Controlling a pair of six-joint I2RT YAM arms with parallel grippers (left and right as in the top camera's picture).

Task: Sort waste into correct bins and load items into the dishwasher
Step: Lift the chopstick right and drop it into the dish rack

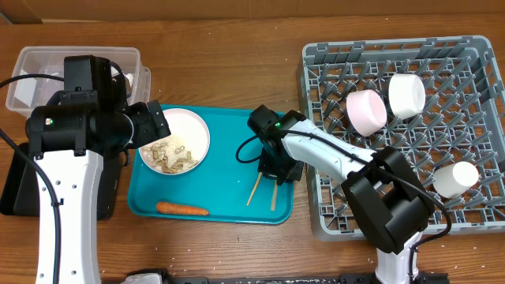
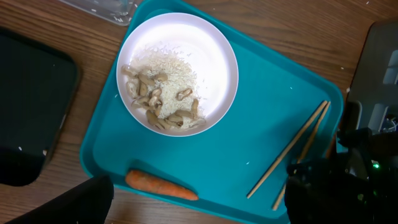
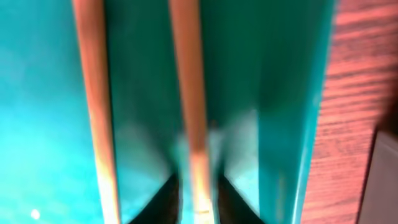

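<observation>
Teal tray [image 1: 229, 142]: plate [image 1: 189, 126], carrot [image 1: 182, 209], chopsticks [image 1: 254, 190]

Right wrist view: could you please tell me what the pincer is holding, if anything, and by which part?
The right pincer straddles one chopstick near its middle, on the tray; a firm hold cannot be told.

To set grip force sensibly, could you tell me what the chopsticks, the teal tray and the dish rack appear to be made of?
Chopsticks: likely light wood or bamboo, matte; pale tan, no gloss.
Teal tray: probably moulded plastic, smooth with slight sheen and rounded raised rim.
Dish rack: grey plastic by its look, a moulded lattice with upright pegs.
</observation>
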